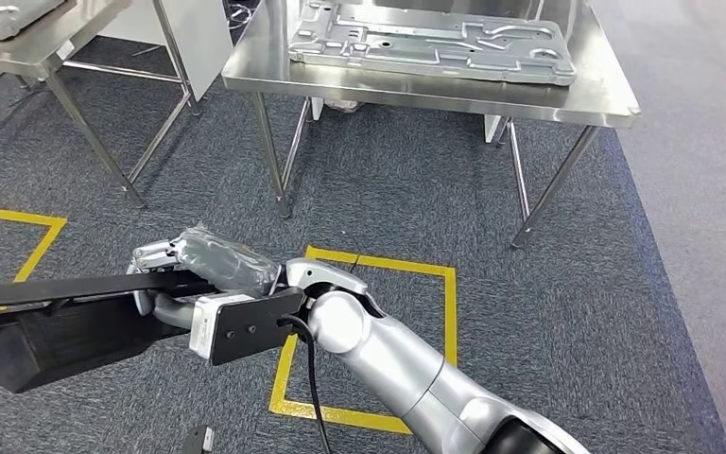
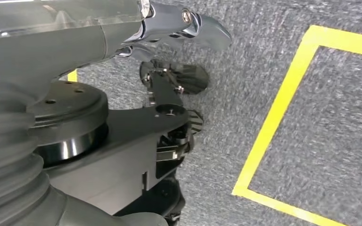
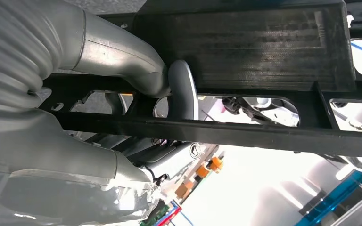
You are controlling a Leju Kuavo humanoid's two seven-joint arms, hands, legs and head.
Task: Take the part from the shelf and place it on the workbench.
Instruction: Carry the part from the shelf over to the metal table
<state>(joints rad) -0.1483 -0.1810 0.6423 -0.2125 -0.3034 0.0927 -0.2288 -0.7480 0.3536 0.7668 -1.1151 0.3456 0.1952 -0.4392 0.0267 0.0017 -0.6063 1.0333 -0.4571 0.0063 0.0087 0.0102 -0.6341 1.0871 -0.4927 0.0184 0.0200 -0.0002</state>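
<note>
Presently the right hand is clenched around a long black part, its fingers hooked through an opening in the frame and wrapped over a black rail. The part extends from that hand toward the left edge of the head view, carried low above the grey carpet, well apart from the bench. A grey pressed-metal panel lies flat on the bench top. A second bench stands to the left, bearing another grey panel at its edge. Yellow tape marks a square on the carpet just under the right arm. The left hand hangs over the carpet beside a yellow line; its fingers are open.
</note>
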